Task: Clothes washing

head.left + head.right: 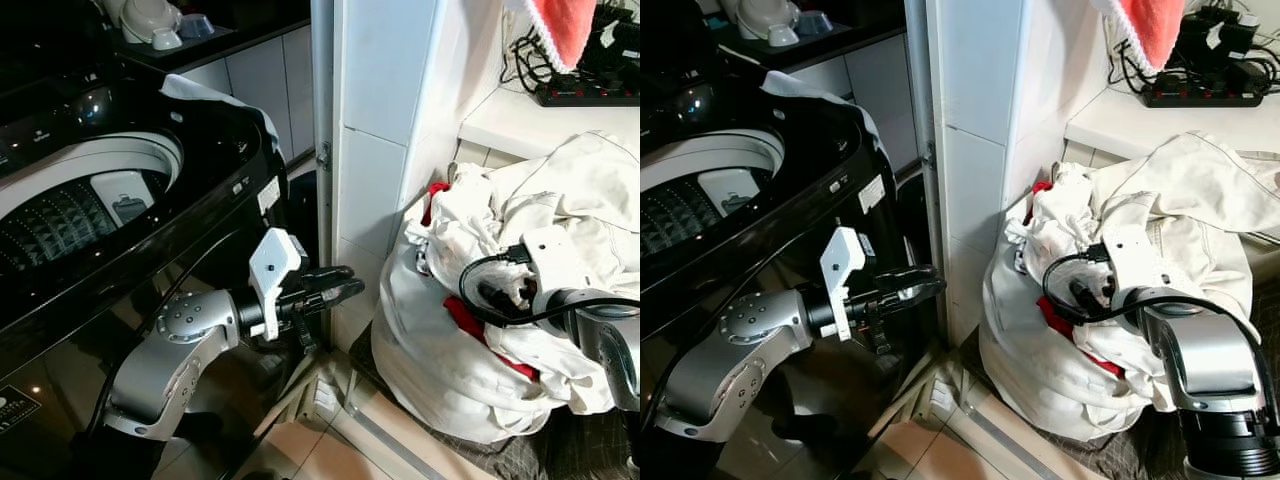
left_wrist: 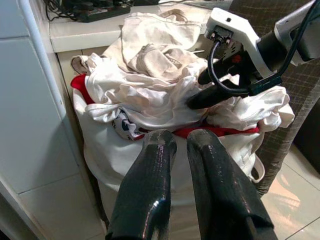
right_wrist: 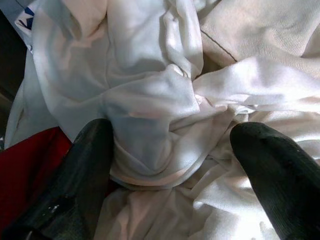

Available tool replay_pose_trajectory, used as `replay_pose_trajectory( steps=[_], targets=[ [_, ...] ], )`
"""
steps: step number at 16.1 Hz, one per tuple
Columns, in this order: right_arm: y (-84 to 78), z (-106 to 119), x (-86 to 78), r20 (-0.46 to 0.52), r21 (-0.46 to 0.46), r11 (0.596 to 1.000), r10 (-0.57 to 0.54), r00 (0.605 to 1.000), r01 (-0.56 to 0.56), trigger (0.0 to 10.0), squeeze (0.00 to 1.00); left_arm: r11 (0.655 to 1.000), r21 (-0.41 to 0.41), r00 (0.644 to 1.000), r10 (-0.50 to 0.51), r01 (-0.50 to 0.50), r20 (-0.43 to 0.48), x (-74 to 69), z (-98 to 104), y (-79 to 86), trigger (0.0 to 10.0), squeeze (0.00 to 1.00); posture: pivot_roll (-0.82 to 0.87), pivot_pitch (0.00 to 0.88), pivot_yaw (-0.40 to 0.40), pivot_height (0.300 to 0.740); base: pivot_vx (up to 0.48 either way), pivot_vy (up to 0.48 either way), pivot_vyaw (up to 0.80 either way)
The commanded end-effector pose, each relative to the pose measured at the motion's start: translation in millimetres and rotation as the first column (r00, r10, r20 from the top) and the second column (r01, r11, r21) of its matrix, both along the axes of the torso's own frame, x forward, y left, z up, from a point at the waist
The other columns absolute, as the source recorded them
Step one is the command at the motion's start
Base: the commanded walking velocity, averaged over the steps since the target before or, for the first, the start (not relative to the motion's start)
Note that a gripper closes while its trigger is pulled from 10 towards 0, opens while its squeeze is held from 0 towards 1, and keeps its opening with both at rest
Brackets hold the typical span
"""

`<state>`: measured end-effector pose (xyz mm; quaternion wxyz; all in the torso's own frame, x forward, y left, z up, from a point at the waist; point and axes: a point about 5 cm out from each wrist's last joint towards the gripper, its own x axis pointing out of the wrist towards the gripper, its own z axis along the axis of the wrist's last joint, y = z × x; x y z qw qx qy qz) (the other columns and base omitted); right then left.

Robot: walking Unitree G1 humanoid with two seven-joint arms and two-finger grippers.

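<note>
A heap of white clothes (image 1: 560,200) with a red garment (image 1: 468,322) tucked in it fills a white bag (image 1: 430,360) on a dark, cloth-covered surface beside the tiled pillar. My right gripper (image 1: 493,296) is pushed into the heap, open. Its two fingers (image 3: 85,170) stand wide apart with a fold of white cloth (image 3: 150,125) bulging between them. My left gripper (image 1: 345,286) hovers shut and empty in front of the black top-loading washer (image 1: 120,260), pointing toward the bag. The washer's lid is up and its drum (image 1: 60,215) shows.
A white tiled pillar (image 1: 370,150) stands between washer and bag. Above the bag is a shelf (image 1: 510,125) with a power strip (image 1: 590,93) and a hanging red cloth (image 1: 565,25). A white cloth (image 1: 215,93) lies on the washer's back corner.
</note>
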<state>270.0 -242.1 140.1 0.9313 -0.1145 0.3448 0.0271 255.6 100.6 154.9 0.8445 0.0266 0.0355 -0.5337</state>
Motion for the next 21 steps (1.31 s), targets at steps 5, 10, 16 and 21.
replay_pose_trajectory(
  steps=[5,10,16,21],
  targets=[
    [-1.7,-5,-0.9,0.000,0.001,1.000,-0.010,1.000,0.010,0.0,0.00,1.000,0.017,1.000,-0.024,0.024,0.009,-1.5,4,-1.1,10.0,0.00,0.00,0.000,0.056,0.740,0.000,0.000,0.00],
    [-0.2,-8,-0.9,0.000,0.019,1.000,0.001,1.000,-0.001,0.0,0.00,0.999,0.018,1.000,-0.029,0.029,0.006,-2.1,4,-0.7,10.0,0.00,0.00,0.000,0.055,0.740,0.000,0.000,0.00],
    [0.4,-3,-0.5,0.031,0.036,0.999,-0.005,1.000,0.004,0.0,0.00,0.999,0.032,0.999,-0.039,0.039,0.006,-0.5,4,2.0,10.0,0.00,0.00,0.000,0.071,0.740,0.000,0.000,0.00],
    [-6.1,7,-1.1,0.073,0.046,0.999,-0.028,0.997,0.024,0.0,0.00,0.999,0.034,1.000,-0.019,0.018,0.023,4.1,6,2.8,10.0,0.00,0.00,0.000,0.070,0.740,0.000,0.000,0.00]
  ],
)
